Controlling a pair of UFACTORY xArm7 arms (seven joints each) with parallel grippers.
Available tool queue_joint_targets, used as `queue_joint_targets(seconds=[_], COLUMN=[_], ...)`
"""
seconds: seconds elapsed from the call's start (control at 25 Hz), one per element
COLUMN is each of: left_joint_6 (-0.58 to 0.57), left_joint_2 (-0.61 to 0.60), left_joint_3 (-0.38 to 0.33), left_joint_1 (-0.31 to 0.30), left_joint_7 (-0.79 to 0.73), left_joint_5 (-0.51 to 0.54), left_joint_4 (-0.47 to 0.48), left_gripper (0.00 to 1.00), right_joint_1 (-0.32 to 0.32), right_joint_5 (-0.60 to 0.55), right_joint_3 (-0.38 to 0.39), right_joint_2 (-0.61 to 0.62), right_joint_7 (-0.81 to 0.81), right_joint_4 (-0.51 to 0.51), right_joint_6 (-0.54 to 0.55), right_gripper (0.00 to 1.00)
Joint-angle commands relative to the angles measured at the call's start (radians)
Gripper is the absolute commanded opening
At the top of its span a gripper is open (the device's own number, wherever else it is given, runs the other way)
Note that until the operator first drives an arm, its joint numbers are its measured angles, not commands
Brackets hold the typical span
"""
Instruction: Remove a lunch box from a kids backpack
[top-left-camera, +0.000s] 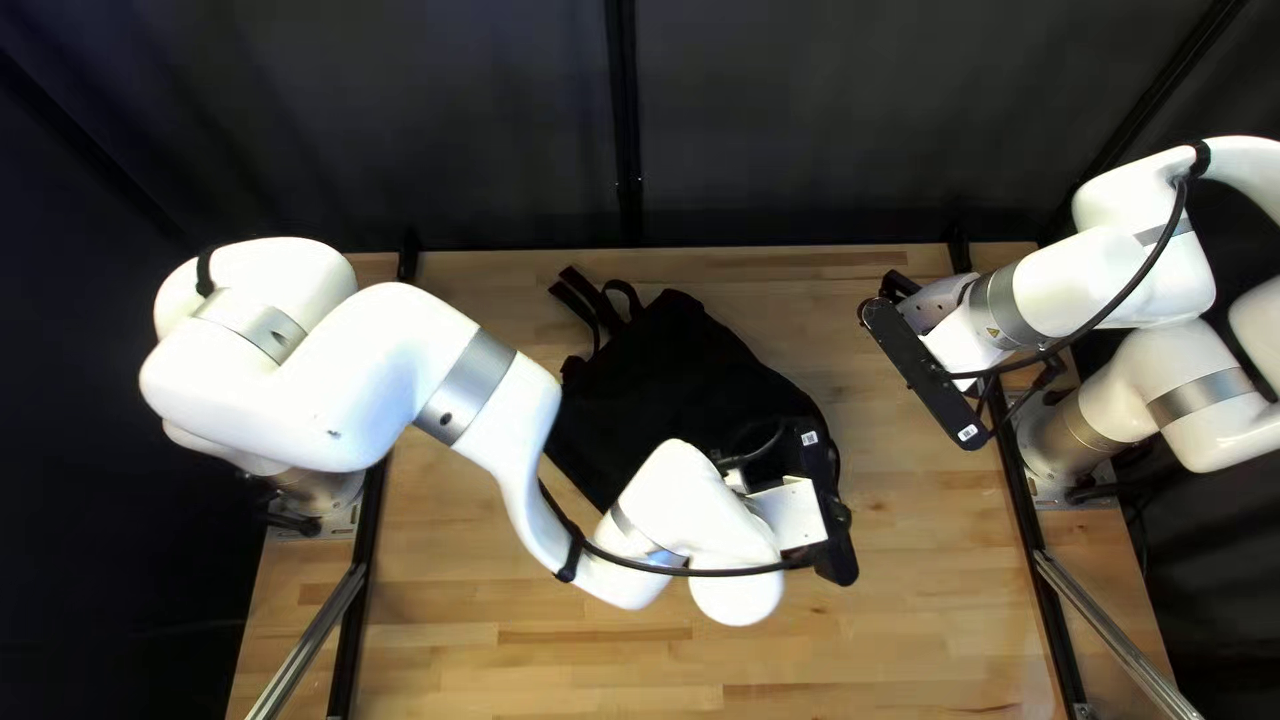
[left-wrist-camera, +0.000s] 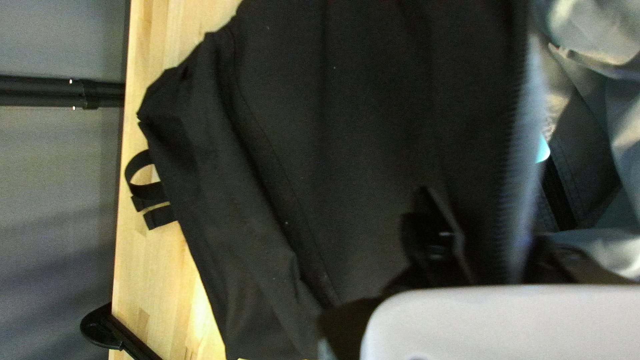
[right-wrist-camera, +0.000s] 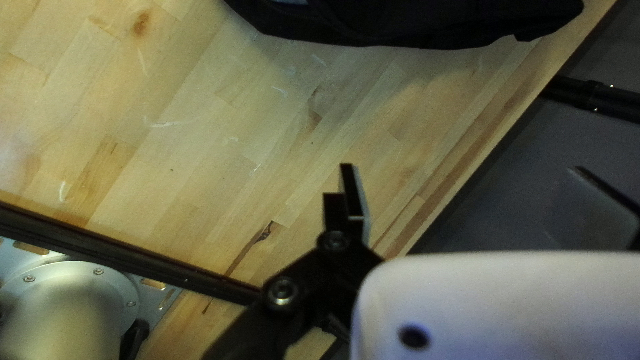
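Note:
The black backpack (top-left-camera: 680,387) lies on the table under my left gripper (top-left-camera: 807,514), its straps toward the far edge. In the left wrist view, the backpack (left-wrist-camera: 373,120) has a raised zipper edge (left-wrist-camera: 523,160) beside my left gripper (left-wrist-camera: 437,243), whose grip on the cloth is hidden. Beyond that edge shows grey lining (left-wrist-camera: 600,127) with a small turquoise patch (left-wrist-camera: 543,149); no lunch box can be made out. My right gripper (top-left-camera: 927,367) is over the table's right side, away from the backpack. Seen from its wrist, that gripper (right-wrist-camera: 393,203) stands open, one finger hidden.
The wooden table (top-left-camera: 574,667) is bounded by black rails (top-left-camera: 1054,587) at its sides. My right arm's base (top-left-camera: 1060,447) stands close to its gripper. In the right wrist view, the backpack's dark side (right-wrist-camera: 400,27) lies ahead, across bare wood (right-wrist-camera: 220,133).

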Motion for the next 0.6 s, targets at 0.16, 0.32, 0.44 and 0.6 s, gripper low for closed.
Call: queue_joint_targets(seconds=[0.16, 0.32, 0.44, 0.6], left_joint_6=[-0.166, -0.271, -0.327, -0.346], left_joint_2=[-0.146, -0.226, -0.267, -0.303], left_joint_3=[0.009, 0.025, 0.039, 0.045], left_joint_1=[0.081, 0.118, 0.139, 0.145], left_joint_7=[-0.048, -0.093, -0.133, -0.179], left_joint_5=[-0.065, -0.094, -0.117, -0.125], left_joint_4=[-0.169, -0.278, -0.339, -0.379], left_gripper=[0.00, 0.00, 0.00, 0.00], right_joint_1=[0.000, 0.000, 0.000, 0.000], right_joint_5=[0.000, 0.000, 0.000, 0.000], right_joint_3=[0.000, 0.000, 0.000, 0.000], right_joint_2=[0.000, 0.000, 0.000, 0.000], right_joint_7=[0.000, 0.000, 0.000, 0.000], right_joint_4=[0.000, 0.000, 0.000, 0.000], right_joint_6=[0.000, 0.000, 0.000, 0.000], right_gripper=[1.00, 1.00, 1.00, 1.00])
